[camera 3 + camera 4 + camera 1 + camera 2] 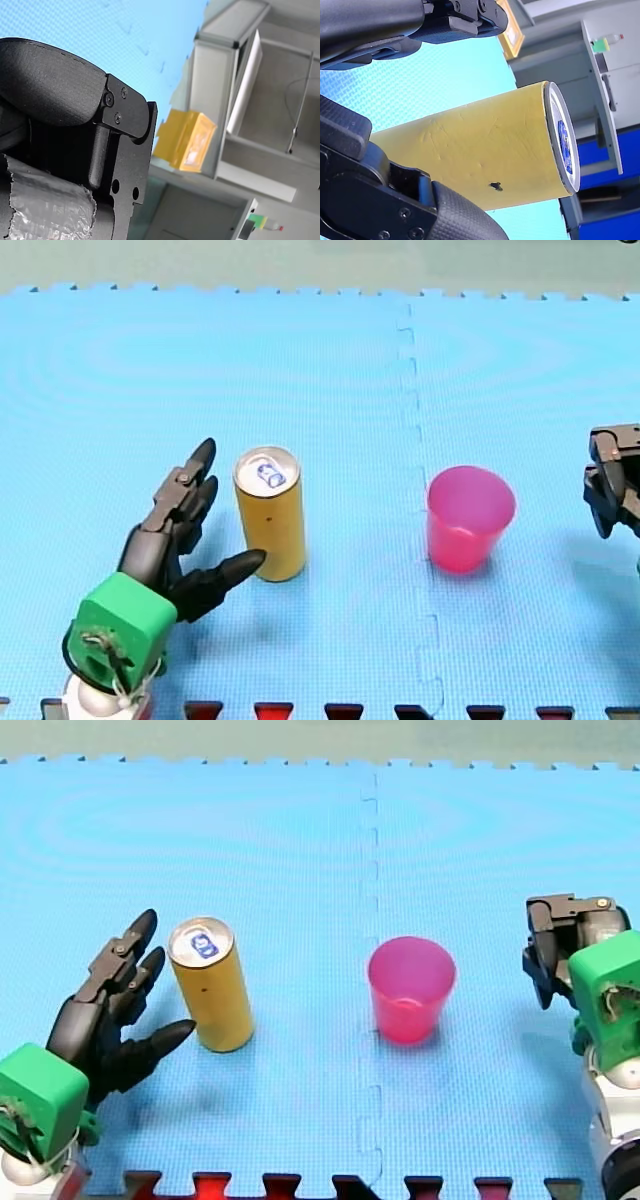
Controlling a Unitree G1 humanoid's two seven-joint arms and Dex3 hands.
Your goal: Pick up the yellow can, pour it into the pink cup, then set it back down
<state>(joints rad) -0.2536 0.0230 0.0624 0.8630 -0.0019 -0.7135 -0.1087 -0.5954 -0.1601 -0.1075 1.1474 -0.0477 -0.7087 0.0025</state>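
The yellow can [270, 515] stands upright on the blue mat, left of the centre seam, with its silver top and blue tab facing up. My left hand [225, 508] is open just left of it. Its thumb tip reaches the can's lower side, while the other fingers stay a little apart from the can. The second wrist view shows the can [480, 150] lying between that hand's black fingers [445, 215], not clasped. The pink cup [469, 517] stands upright and looks empty, right of the seam. My right hand [548, 960] holds nothing at the right edge, well clear of the cup.
The blue foam mat [330, 370] covers the whole surface, with a seam [415, 440] running front to back between can and cup. Red and black tabs [300, 710] line the near edge. The first wrist view shows a yellow box [187, 140] and grey shelving.
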